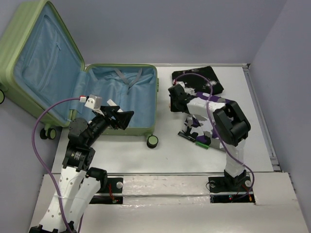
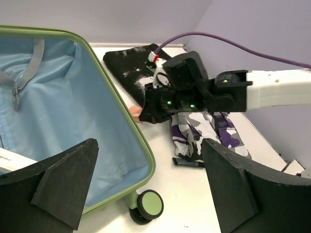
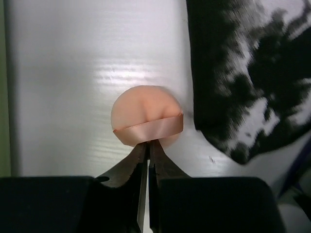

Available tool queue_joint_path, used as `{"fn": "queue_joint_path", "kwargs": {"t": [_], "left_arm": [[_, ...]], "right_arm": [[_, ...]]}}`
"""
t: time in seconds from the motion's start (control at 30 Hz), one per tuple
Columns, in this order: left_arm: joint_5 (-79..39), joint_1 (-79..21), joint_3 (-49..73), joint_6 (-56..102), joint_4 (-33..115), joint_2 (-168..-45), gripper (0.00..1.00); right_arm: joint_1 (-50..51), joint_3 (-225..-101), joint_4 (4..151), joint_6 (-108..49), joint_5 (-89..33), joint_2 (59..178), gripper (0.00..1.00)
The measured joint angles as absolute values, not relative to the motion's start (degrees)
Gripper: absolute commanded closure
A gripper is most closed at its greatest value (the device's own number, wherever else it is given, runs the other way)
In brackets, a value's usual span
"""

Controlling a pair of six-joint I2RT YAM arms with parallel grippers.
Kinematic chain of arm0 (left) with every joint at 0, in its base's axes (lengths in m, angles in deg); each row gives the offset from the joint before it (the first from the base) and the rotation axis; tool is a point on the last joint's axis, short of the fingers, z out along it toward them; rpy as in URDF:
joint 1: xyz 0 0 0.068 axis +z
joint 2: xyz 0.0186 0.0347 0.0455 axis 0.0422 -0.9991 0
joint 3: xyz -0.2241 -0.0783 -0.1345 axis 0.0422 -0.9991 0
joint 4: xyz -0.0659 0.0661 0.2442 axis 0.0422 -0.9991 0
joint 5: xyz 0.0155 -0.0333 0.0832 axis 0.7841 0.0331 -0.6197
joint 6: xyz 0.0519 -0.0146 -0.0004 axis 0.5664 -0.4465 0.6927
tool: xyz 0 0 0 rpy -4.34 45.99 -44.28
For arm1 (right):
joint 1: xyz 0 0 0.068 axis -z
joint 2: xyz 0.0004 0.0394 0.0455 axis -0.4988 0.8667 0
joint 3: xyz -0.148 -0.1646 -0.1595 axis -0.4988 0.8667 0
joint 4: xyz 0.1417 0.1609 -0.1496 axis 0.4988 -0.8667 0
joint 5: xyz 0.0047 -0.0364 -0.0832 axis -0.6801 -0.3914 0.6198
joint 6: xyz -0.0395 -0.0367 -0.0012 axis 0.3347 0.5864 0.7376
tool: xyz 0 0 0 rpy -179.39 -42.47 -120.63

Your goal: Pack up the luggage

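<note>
— Where is the light-green hard-shell suitcase (image 1: 141,102)?

— It lies open across the upper left of the top view, on the white counter (image 1: 121,155). The lid leans up toward the corner and the blue-lined base lies flat. A black-and-green wheel (image 1: 152,141) shows at the base's lower right corner.

— And the left tool (image 1: 120,114)?

— Its jaws are spread wide with nothing between them, over the lower middle part of the base.

— The right tool (image 3: 147,148)?

— Its jaws are drawn together, low in the centre of the right wrist view. The tips pinch the satin ribbon of a round peach pad (image 3: 146,114). Whether the pad rests on the counter or is lifted off it cannot be told.

— What lies around the pad?

— A black cloth flecked with white (image 3: 243,73) is just to its right, filling the upper right of that view. The suitcase's green wall is a thin strip at the left edge. In the top view, a white, grey and purple patterned garment (image 1: 199,124) lies below the black cloth, partly under the right arm.
</note>
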State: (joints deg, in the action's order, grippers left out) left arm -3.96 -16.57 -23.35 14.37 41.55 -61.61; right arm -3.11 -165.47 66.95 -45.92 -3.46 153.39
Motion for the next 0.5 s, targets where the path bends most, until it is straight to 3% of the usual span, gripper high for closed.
{"fn": "queue_joint_path", "kwargs": {"t": [0.23, 0.37, 0.4, 0.43, 0.47, 0.5], "left_arm": [[-2.8, -16.6, -23.3, 14.5, 41.7, -61.6, 0.03], [-2.4, -16.5, -23.3, 14.5, 41.7, -61.7, 0.09], [-2.3, -16.4, -23.3, 14.5, 41.8, -61.8, 0.09], [-2.1, -16.4, -23.3, 14.5, 41.8, -61.9, 0.09], [-1.8, -16.2, -23.3, 14.3, 42.1, -62.3, 0.09], [-1.4, -16.2, -23.3, 14.3, 42.3, -62.6, 0.09]], "right_arm": [[-3.6, -160.2, 67.0, -44.0, -4.0, 139.1, 0.93], [-6.9, -162.7, 68.3, -42.9, -5.8, 131.7, 0.93], [-8.6, -165.0, 68.8, -42.8, -6.8, 131.3, 0.86], [-9.7, -167.1, 68.8, -42.8, -8.0, 131.4, 0.69], [-11.2, -171.4, 69.5, -43.1, -10.9, 132.7, 0.34], [-12.1, -175.0, 70.2, -42.9, -13.0, 134.3, 0.24]]}}
